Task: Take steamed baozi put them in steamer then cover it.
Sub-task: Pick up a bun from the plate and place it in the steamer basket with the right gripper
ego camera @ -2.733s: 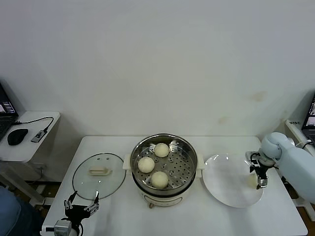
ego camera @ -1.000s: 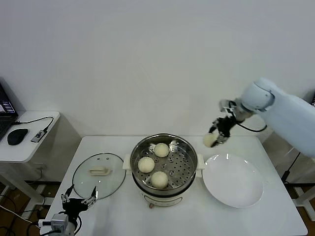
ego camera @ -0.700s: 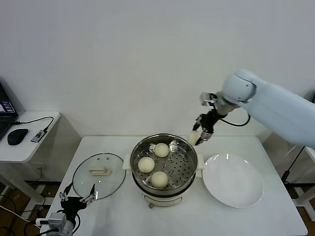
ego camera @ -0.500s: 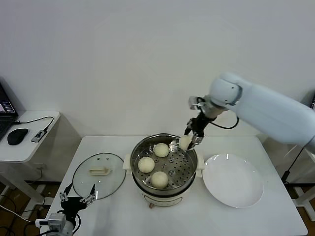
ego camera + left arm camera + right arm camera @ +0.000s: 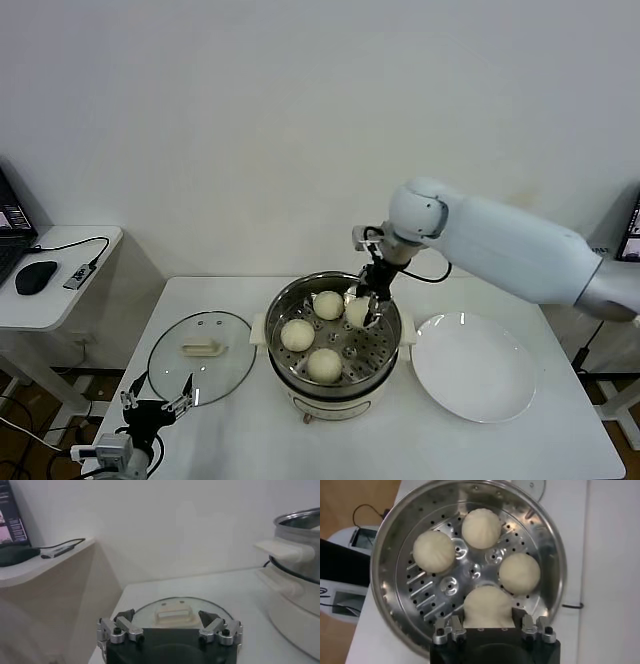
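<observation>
Change vs earlier: R arm has swung in from the plate side; 2.7 s back I had the right tool down on the white plate (image 5: 472,367), 1 s back it was up over the gap btw plate and pot w/ a bun, now it's over the steamer (image 5: 334,345). Plate has no bun on it now.
Right tool (image 5: 368,316): closed on the 4th baozi (image 5: 488,608), hanging over the far-right part of the tray, just inside the rim. I can't tell if the bun touches the tray yet.
Other baozi: three sit on the perforated tray – far one (image 5: 328,305), left one (image 5: 297,334), near one (image 5: 323,365); apart from each other.
Left tool (image 5: 170,632): fingers spread wide, holding nothing; raised over the near-left edge of the surface (image 5: 240,430), just short of the cover (image 5: 200,357).
Cover: flat on the surface left of the steamer, cream handle up, not on the pot.
Head view only: whole R arm, plate.
R wrist view only: straight down into the pot – all 4 buns at once, held one nearest the cam btw the fingers (image 5: 445,631).
L wrist view only: cover's handle (image 5: 173,613) seen low across the glass, steamer's side handle (image 5: 284,550) off to one side; buns not visible there.
</observation>
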### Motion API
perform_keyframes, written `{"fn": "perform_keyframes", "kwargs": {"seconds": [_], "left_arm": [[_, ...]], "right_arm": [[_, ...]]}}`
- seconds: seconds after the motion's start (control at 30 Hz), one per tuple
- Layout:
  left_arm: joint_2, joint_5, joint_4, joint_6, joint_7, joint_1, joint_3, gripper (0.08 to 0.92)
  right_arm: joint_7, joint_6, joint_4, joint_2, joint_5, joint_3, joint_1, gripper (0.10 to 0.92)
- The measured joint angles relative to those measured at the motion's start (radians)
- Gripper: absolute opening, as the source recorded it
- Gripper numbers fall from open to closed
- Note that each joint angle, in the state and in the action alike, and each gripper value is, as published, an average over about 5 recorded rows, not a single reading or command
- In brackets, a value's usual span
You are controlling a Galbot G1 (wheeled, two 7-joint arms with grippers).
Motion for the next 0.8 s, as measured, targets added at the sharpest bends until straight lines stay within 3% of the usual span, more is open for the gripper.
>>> {"fn": "perform_keyframes", "kwargs": {"seconds": [0.4, 0.67, 0.8], "left_arm": [[-0.002, 0.000, 0.003, -0.001, -0.002, 0.002, 0.005, 0.823], [0.001, 0.001, 0.007, -0.001, -0.001, -0.001, 0.003, 0.823], [-0.004, 0.003, 0.004, 0.001, 0.001, -0.002, 0.008, 0.823]], "right_arm": [[0.009, 0.000, -0.014, 0.022, -0.031, -0.002, -0.037, 0.606], [0.002, -0.003, 0.000, 0.009, -0.033, 0.003, -0.033, 0.785], [0.000, -0.004, 0.015, -0.009, -0.026, 0.016, -0.023, 0.819]]}}
